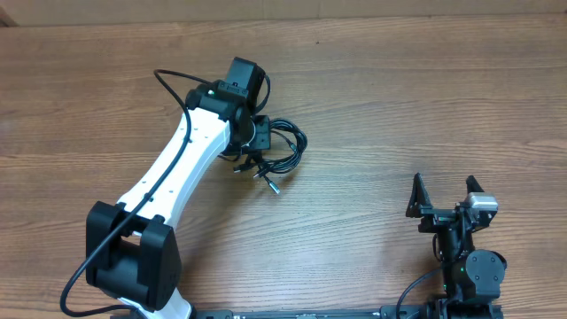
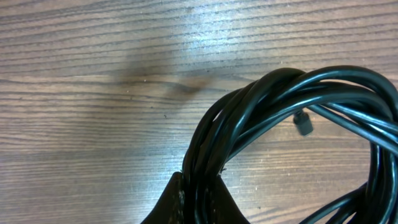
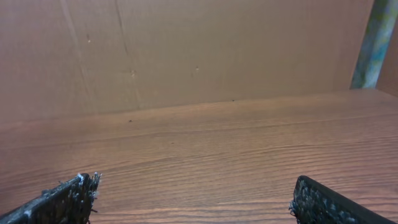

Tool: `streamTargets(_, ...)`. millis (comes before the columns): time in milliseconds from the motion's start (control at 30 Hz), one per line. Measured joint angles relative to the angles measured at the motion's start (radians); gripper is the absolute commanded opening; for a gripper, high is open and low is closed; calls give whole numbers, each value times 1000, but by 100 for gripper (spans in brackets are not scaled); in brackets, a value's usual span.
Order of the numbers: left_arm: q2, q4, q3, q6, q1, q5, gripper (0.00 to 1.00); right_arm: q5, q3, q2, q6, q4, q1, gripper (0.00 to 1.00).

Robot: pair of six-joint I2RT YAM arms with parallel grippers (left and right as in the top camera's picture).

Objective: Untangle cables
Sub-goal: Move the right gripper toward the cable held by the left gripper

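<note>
Thin glossy black cables [image 2: 323,84] hang bunched in one small tangled coil.

you are looking at a wooden table [image 1: 399,89], its brown grain running left to right across the overhead view. the cables [image 1: 291,146] are held above it in the left gripper as one small black coil, a little left of centre and toward the far side. a few plug ends [image 1: 273,184] are poking out of the coil toward the near edge, above the wood. in the left wrist view the glossy strands are looping together over the boards, throwing a soft shadow, and one small dark plug [image 2: 303,124] is showing inside the loop.
</note>
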Motion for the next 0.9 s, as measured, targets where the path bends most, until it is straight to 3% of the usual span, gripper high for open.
streamTargets(567,1,-80,75,19,-1,3,4,0,0,0,-1,1,0,100)
streamTargets(733,1,-52,75,163,-1,4,4,-58,0,0,17,16,0,100)
streamTargets(900,1,10,75,303,-1,27,4,-343,0,0,204,68,0,100)
